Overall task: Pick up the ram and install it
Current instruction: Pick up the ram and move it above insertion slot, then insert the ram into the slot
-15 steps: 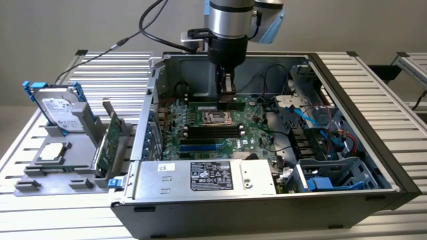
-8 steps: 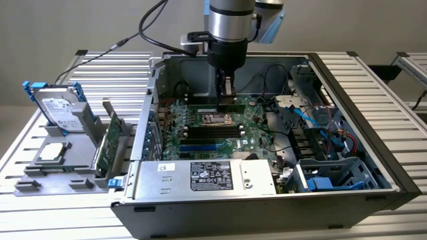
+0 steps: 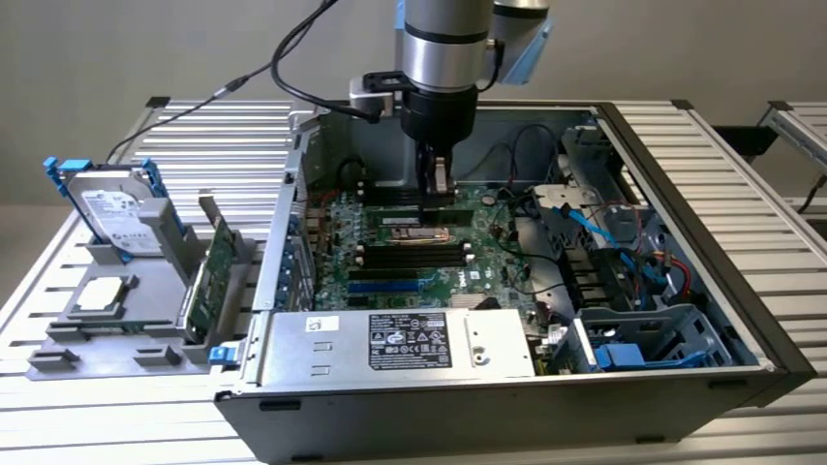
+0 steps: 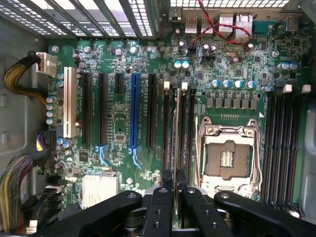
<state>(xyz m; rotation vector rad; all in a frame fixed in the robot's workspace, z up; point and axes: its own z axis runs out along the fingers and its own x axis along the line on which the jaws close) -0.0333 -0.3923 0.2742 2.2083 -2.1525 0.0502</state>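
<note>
Wrist view looks along the ram point(image 4: 176, 131), edge-on as a thin strip clamped between the fingers of the gripper point(image 4: 175, 178), among the black memory slots point(image 4: 191, 123) beside the empty processor socket point(image 4: 227, 158). In the exterior view the arm point(image 3: 446, 48) reaches down into the open computer case point(image 3: 723, 320); a hard drive point(image 3: 114, 208) stands outside on that view's left.

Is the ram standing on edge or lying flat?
On edge: the ram shows as a thin strip in the claw, parallel to the black slots. Whether seated: cannot tell.
</note>
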